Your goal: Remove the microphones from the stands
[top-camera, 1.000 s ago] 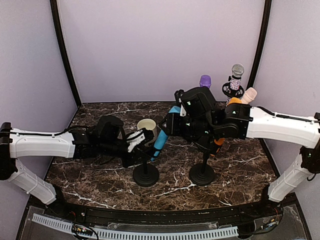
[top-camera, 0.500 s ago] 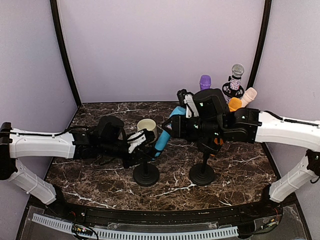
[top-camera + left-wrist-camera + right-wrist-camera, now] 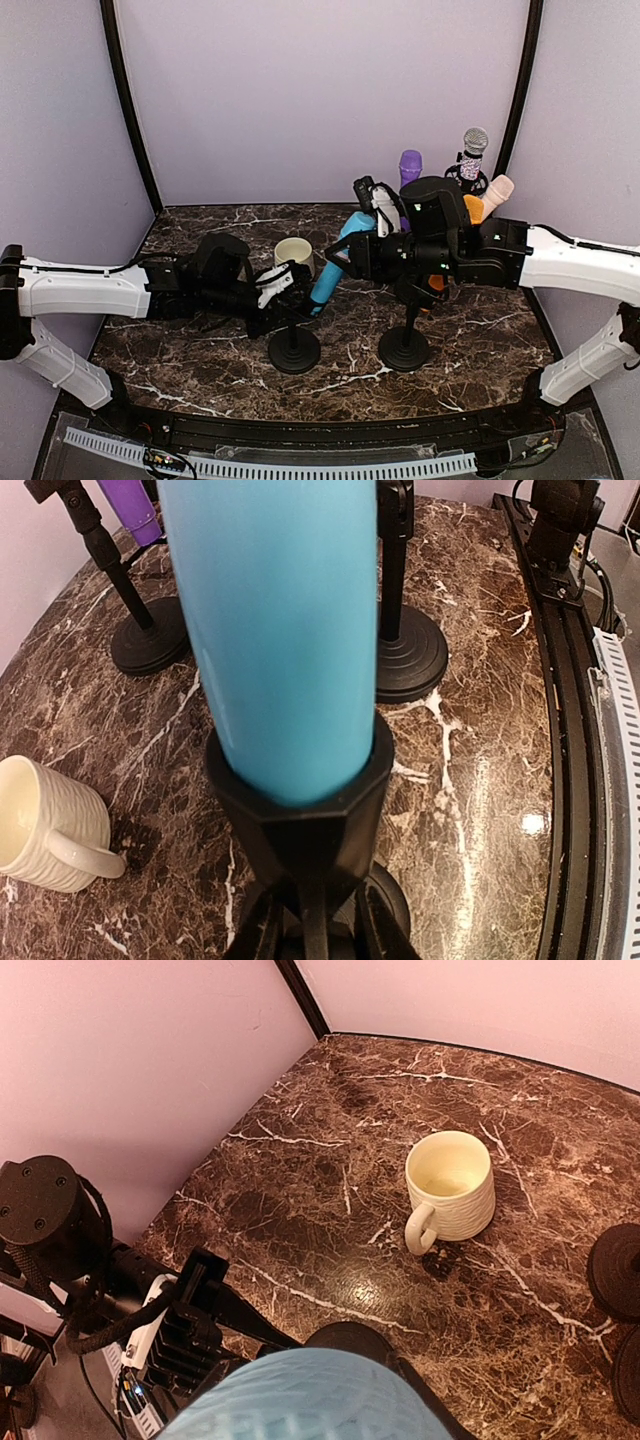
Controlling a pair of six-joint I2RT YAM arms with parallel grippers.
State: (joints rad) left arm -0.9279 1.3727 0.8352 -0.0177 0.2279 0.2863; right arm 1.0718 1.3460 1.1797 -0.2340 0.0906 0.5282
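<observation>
Count: 5 mics, 1 mug, 2 stand bases in plain sight near the front; the far stands are mostly hidden behind the right arm.

- blue microphone (image 3: 280, 630): tilted, head up and to the far right, butt end seated in the black clip (image 3: 300, 820) of the left stand (image 3: 294, 350). Not out yet.
- left gripper (image 3: 283, 287): pinched narrow on that stand's stem, just under the clip.
- right gripper (image 3: 343, 256): clamped round the blue microphone's body, above the clip.
- second stand (image 3: 404, 348): just right of the first, under the right arm.
- Far right cluster: purple mic (image 3: 410, 163), orange mic (image 3: 470, 205), peach mic (image 3: 499, 188), sparkly mic (image 3: 473, 148) with a silver head.
- cream mug (image 3: 294, 250): upright on the marble table (image 3: 200, 350), just behind the left gripper.
</observation>
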